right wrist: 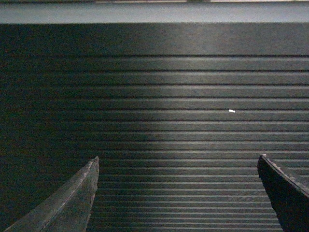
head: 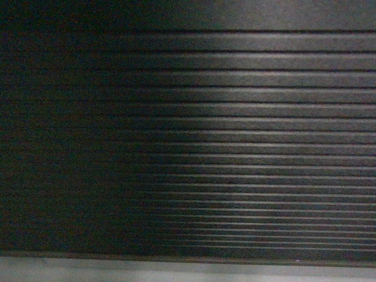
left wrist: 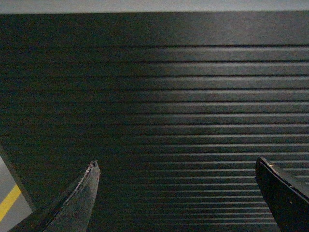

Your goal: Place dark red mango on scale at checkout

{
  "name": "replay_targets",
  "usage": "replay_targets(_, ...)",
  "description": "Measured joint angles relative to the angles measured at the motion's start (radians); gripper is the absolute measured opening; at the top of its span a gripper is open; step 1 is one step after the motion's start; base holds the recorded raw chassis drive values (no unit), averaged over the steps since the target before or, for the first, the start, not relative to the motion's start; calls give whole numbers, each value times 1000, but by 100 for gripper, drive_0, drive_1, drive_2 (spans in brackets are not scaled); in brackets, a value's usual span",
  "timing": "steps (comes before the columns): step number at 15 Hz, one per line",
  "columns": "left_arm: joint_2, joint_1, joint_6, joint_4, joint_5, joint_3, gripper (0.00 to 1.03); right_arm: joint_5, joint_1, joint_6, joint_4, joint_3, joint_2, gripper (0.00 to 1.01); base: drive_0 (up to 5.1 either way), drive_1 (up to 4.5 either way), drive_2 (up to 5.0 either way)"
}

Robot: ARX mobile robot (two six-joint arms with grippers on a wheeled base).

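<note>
The checkout (head: 235, 117) fills the head view as a dark, horizontally ribbed front panel, very close. The same ribbed checkout front (left wrist: 169, 96) fills the left wrist view, and the checkout panel (right wrist: 169, 96) fills the right wrist view too. My left gripper (left wrist: 176, 166) is open with nothing between its fingers. My right gripper (right wrist: 177, 164) is also open and empty. Both point at the ribbed panel. The dark red mango and the scale are out of view. Neither gripper shows in the head view.
A grey plinth strip (head: 176, 271) runs along the bottom of the head view. Grey floor with a yellow line (left wrist: 8, 203) shows at the lower left of the left wrist view. A pale band (right wrist: 154, 13) lies above the panel.
</note>
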Motion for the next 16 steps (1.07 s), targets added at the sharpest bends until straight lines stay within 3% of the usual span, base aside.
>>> replay_targets(16,0,0,1,0,1,0,98,1,0,1,0,0,0,98,0,0,0)
